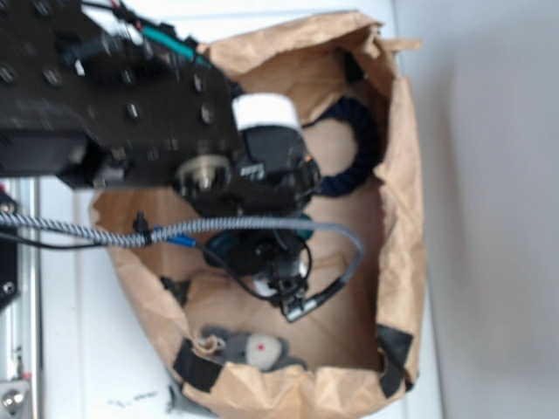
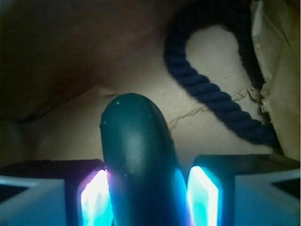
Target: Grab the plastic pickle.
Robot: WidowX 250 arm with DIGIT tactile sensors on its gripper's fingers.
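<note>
- Where the wrist view looks down between the fingers, the plastic pickle [image 2: 138,160] stands in the gap: smooth dark green, rounded end pointing away from the camera, tiny pale dots on its skin.
- Fingers [image 2: 96,200]: one glowing pale pad on each side of the pickle. The left pad touches the pickle's flank; the right pad sits just beside it, and contact there cannot be told for certain. The fingers read as closed around the pickle.
- Gripper [image 2: 150,197]: black housing at both lower corners of the wrist view. In the exterior view the gripper [image 1: 262,249] hangs inside the bag, largely hidden by its own body and cables.
- Brown paper bag [image 1: 397,175]: crumpled, rolled-down walls, open at the top, with dark tape patches at its near corners. It holds all the listed things.
- Bag floor [image 2: 155,70]: creased brown paper beneath the pickle; whether the pickle rests on it or is lifted cannot be told.
- Dark navy twisted rope [image 2: 207,94]: curved in a loop at the bag's far side, well apart from the pickle. In the exterior view the rope [image 1: 362,144] lies against the bag's right wall.
- Small grey plush mouse [image 1: 253,349]: lies on the bag floor by the near wall, a red spot on its pale middle, apart from the gripper.
- Robot arm [image 1: 131,96]: black, reaching in from the upper left, with a braided cable [image 1: 79,229] running across it.
- Table [image 1: 489,209]: pale surface under the bag.
</note>
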